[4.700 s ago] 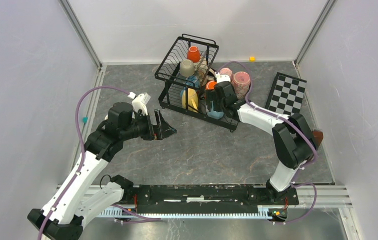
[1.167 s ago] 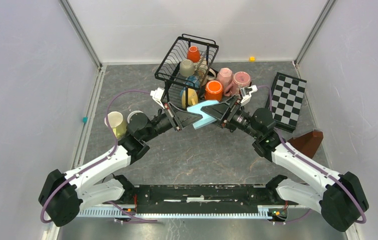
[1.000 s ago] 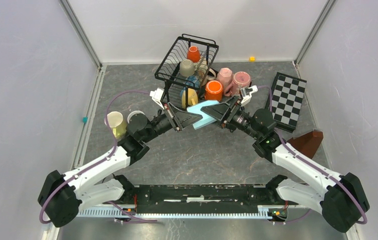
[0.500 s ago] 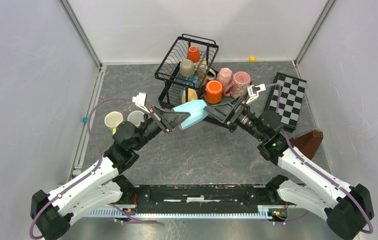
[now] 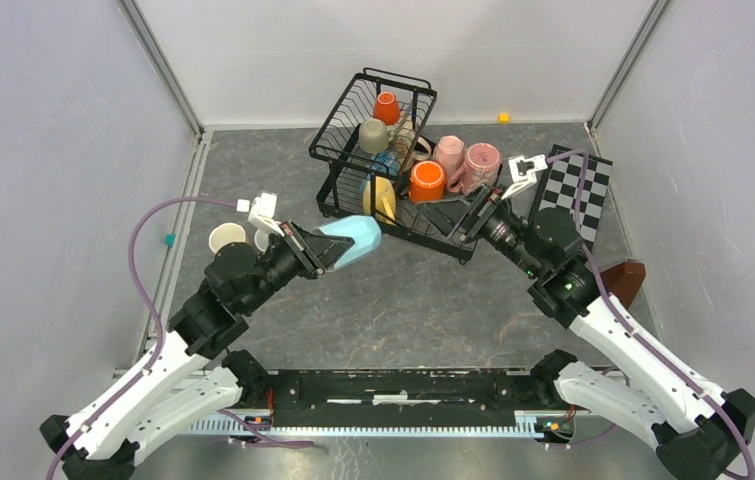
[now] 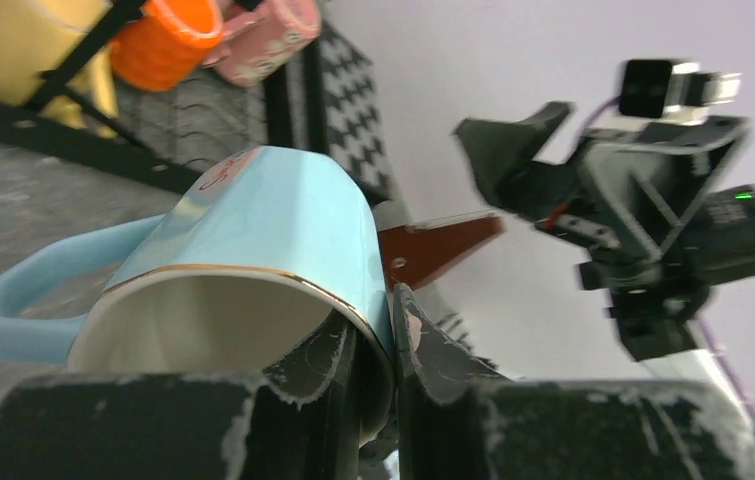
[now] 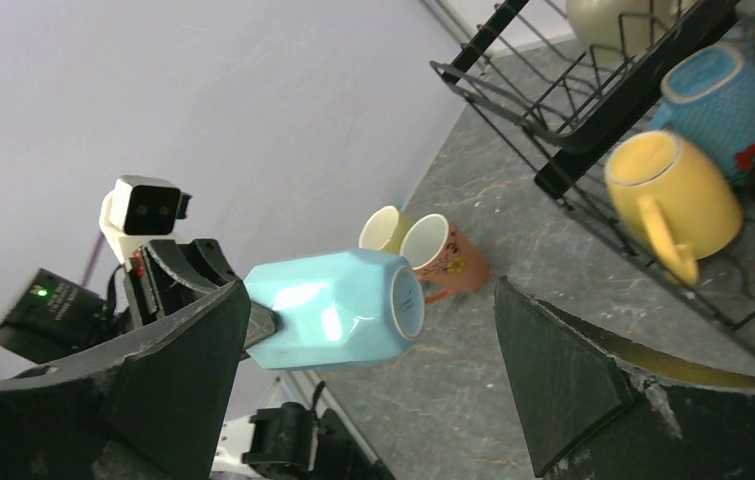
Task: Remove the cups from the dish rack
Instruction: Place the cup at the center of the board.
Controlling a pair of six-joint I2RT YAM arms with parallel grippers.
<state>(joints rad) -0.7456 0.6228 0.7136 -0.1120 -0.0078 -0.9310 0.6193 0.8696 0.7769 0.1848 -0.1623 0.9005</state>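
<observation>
We see the left gripper [image 5: 323, 250] clamped on the rim of a light blue cup [image 5: 353, 240], probably to set it beside the dish rack [image 5: 398, 79]; the right gripper [image 5: 451, 213] gapes empty.

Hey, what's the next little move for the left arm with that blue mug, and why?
Probably swing the left gripper leftward and lower the light blue mug beside the two cups on the table; it pinches the rim, and the right gripper is open and apart.

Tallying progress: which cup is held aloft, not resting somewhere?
The light blue cup, held by its rim in the left fingers; others sit in the dish rack or on the table.
</observation>
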